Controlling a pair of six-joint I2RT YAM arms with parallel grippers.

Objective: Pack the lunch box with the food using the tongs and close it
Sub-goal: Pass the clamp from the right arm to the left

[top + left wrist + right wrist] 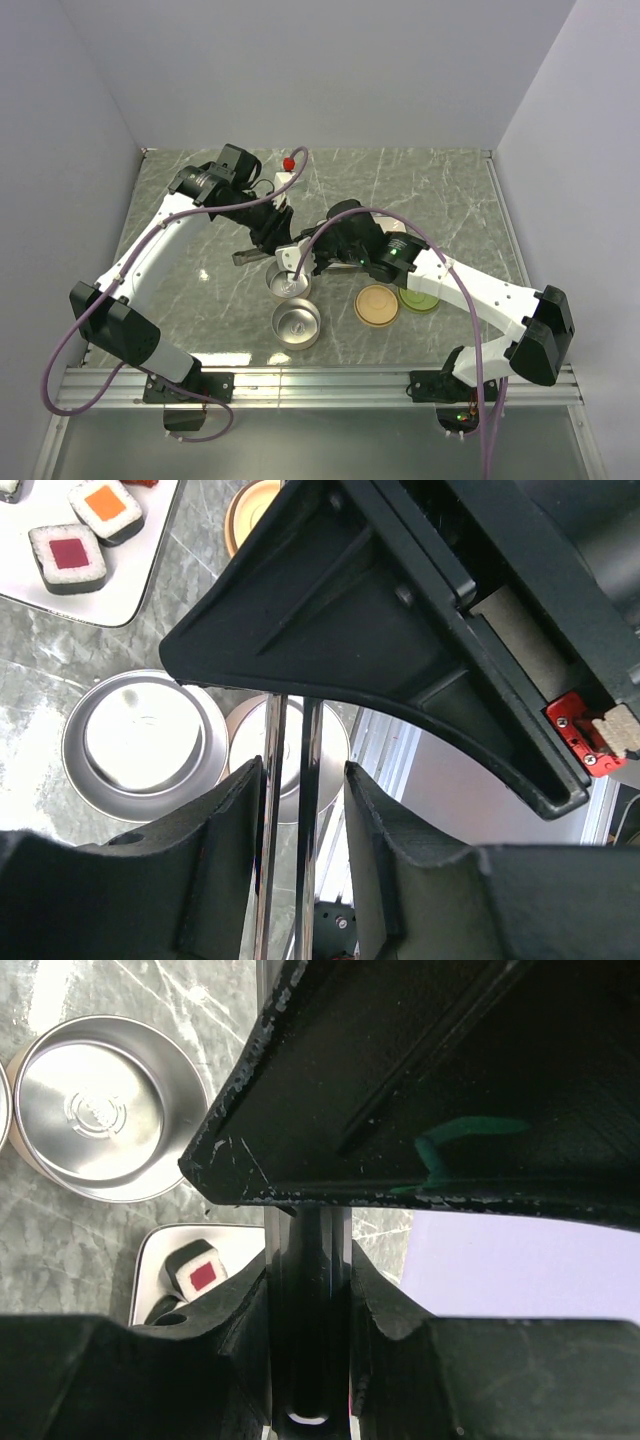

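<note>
The tongs (272, 780) run as two thin silver arms between my left gripper (302, 770) fingers. The left finger lies against one arm; the right finger stands clear of the other. My right gripper (308, 1282) is shut on the tongs (300, 1230), both fingers pressed to them. In the top view both grippers meet mid-table, left gripper (270, 228) and right gripper (318, 248), with the tongs (300, 268) roughly level, sticking out to the left past the round steel lunch box tin (289, 283). Sushi-like food (68, 558) lies on a white plate (120, 590); one block (200, 1270) shows in the right wrist view.
A second steel tin (296, 325) sits nearer the front edge. A tan lid (377, 305) and a green lid (420, 298) lie right of the tins. The plate (293, 180) is at the back, mostly under the right arm, with a red piece (288, 161) beside it.
</note>
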